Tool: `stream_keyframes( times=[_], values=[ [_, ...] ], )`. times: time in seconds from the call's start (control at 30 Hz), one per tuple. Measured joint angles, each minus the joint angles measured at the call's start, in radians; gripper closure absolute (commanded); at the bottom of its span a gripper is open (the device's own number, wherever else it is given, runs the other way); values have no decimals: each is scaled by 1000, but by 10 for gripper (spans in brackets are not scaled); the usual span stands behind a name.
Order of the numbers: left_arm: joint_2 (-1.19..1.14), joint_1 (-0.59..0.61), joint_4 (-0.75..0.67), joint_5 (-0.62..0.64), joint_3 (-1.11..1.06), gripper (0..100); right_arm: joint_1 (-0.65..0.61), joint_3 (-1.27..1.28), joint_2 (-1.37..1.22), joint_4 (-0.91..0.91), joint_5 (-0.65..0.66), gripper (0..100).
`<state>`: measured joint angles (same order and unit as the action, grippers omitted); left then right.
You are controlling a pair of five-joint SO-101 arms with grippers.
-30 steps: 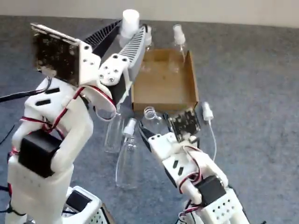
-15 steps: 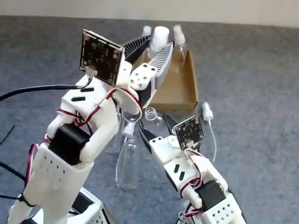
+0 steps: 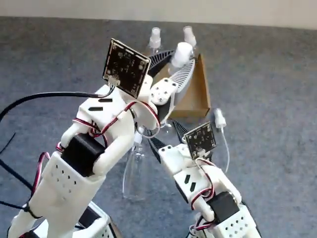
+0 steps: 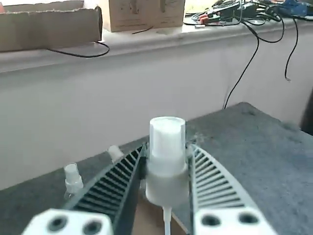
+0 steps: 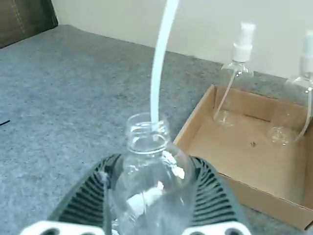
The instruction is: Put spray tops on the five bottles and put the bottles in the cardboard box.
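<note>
My left gripper (image 3: 179, 55) is shut on a white spray top (image 4: 167, 155), held high over the near edge of the cardboard box (image 3: 194, 99). The top's thin tube (image 5: 160, 63) hangs down into the open neck of a clear bottle (image 5: 146, 147). My right gripper (image 5: 149, 188) is shut on that bottle's body, in front of the box. Two clear bottles with spray tops (image 5: 236, 73) (image 5: 299, 93) stand at the far side of the box. Near the arm bases, another capped bottle (image 3: 132, 168) stands on the carpet.
A loose spray top (image 3: 219, 119) with its tube lies on the grey carpet right of the right arm. The left arm's body hides the carpet left of the box. A wall runs behind the box.
The left arm has swung right with the spray top, from left of the box to above the bottle held in the right gripper. The right wrist turned slightly, then kept still.
</note>
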<state>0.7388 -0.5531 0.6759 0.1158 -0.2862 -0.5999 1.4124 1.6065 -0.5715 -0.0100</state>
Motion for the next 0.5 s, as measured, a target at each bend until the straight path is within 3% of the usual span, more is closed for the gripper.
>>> stream_keyframes(
  times=[0.3, 0.5],
  values=[
    [0, 3, 0, 0, -40, 979, 0, 0, 0, 18, 0, 995],
    [0, 8, 9, 0, -43, 979, 95, -44, 0, 86, 0, 995]
  ],
)
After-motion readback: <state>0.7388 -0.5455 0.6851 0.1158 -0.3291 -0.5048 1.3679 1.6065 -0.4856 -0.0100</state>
